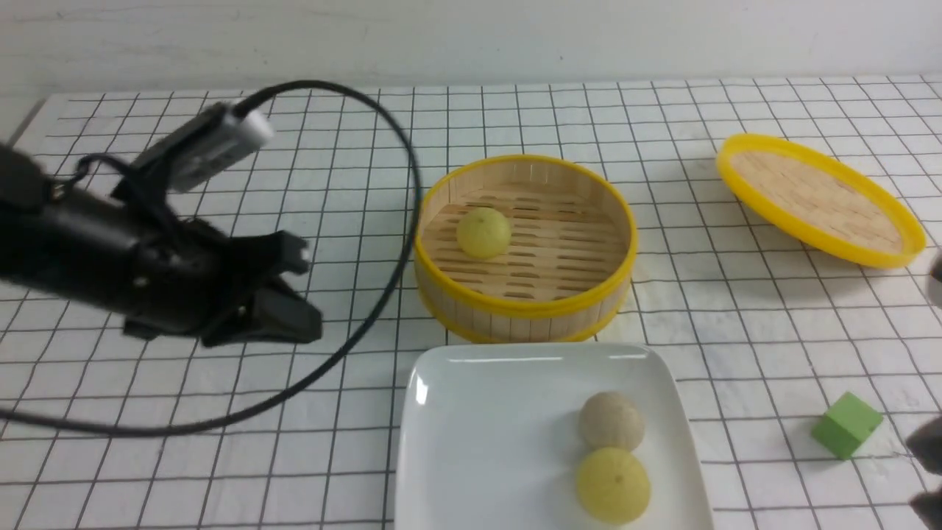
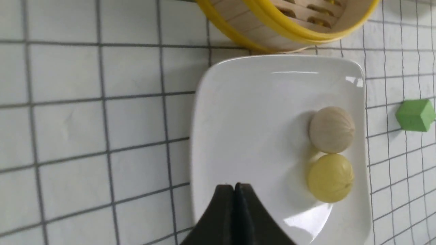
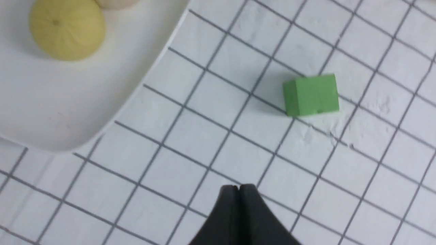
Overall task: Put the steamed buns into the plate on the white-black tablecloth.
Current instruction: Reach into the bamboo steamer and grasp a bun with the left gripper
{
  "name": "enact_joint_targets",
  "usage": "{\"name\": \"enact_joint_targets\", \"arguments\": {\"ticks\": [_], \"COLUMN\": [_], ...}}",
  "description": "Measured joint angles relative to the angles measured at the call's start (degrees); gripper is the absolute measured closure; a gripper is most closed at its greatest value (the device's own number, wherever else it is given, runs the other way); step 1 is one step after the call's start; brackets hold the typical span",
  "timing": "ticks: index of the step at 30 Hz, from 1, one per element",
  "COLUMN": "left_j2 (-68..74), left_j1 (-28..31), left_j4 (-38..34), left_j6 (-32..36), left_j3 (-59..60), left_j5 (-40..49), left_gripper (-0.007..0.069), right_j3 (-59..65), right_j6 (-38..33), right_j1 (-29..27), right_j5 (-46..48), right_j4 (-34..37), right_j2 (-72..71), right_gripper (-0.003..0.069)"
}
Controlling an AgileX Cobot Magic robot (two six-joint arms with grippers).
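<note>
One yellow-green bun sits in the steamer, left of centre. The second bun lies on the plate by its right rim, touching a beige bun. The plate's left half is bare. The left claw, pressed together, hangs over the cloth left of the steamer, well apart from both. The right claw, likewise pressed together, hangs near a green cube.

light: bright, even | shadows: soft | glare: plate | blur: slight, front view
</note>
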Motion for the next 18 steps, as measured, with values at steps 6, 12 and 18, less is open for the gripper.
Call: {"name": "enact_joint_targets", "arguments": {"ticks": [6,12,18], "left_j2": [16.1,29.9,41.4], "left_j1": [-10.9,-16.4,-18.6], "left_j4": [12.8,27.8,32.8], "left_j6": [-12.7,-26.6,-29.3], "left_j3": [-20.0,-37.6,-51.7], "left_j5": [-1.3,-0.4,-0.6], "left_gripper": [0.0589,0.0431,0.0291], "right_j3": [8.6,9.1,9.2], "right_j6": [0.2,0.2,0.2], "right_j1": [-3.5,-3.6,-3.7], "right_j5": [-3.6,-6.7,-7.4], "right_j4": [3.1,4.5,4.5], "right_j2": [-6.0,-6.0,-6.0], "right_gripper": [0.0675,0.0675,0.0673]}}
